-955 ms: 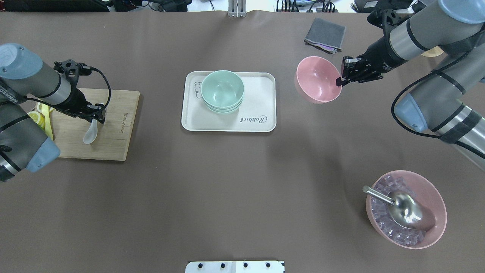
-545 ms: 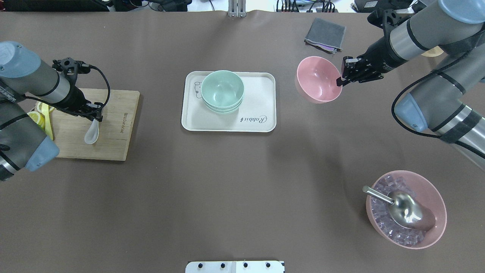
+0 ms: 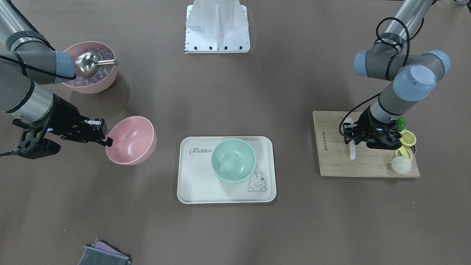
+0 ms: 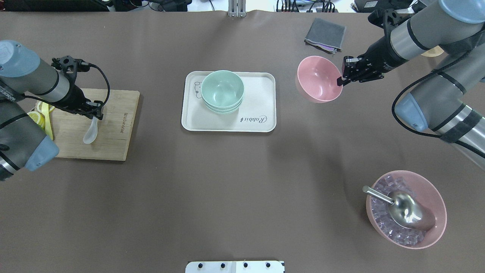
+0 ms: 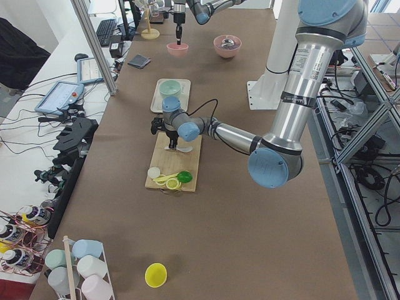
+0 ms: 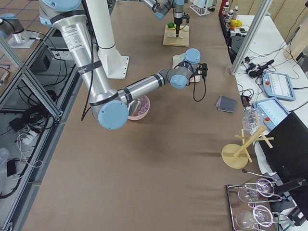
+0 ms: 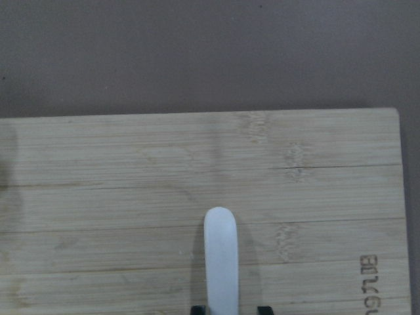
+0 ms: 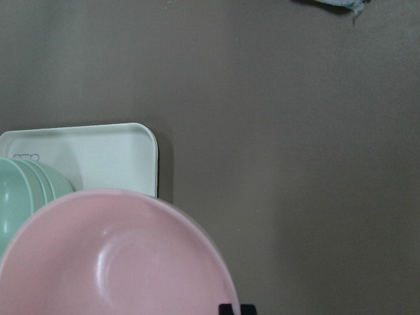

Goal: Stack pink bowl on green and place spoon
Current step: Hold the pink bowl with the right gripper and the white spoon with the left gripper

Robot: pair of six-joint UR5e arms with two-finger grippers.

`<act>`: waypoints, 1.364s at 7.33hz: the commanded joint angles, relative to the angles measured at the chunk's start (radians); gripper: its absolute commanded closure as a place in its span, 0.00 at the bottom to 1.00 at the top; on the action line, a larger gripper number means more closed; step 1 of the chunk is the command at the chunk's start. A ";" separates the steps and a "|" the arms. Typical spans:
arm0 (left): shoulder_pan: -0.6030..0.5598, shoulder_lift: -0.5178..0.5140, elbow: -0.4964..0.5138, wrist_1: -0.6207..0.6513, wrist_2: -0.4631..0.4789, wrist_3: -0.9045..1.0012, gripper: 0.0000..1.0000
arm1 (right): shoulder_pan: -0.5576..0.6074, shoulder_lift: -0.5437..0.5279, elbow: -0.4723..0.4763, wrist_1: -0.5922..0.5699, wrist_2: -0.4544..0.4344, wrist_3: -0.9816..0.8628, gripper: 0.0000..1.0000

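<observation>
Gray cloth (image 4: 325, 34) beyond pink bowl (image 4: 318, 79), ice bowl (image 4: 406, 208) nearer

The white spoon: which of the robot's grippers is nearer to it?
Left. The left gripper is poised, part open, at the white spoon's handle over the cutting board; the right gripper is across the table.

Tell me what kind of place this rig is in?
Likely a robotics lab staged as a kitchen: aluminium framing and a teach pendant line the table, while a bamboo board with lemon slices and a tray of green bowls are props.
</observation>
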 commanded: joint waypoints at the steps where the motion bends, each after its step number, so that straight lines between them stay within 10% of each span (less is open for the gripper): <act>1: 0.000 0.001 0.000 0.000 0.000 -0.006 0.55 | 0.002 0.002 0.003 0.000 0.000 0.002 1.00; 10: 0.017 0.012 -0.016 0.003 0.038 -0.073 0.57 | 0.002 -0.006 0.001 0.000 0.000 0.002 1.00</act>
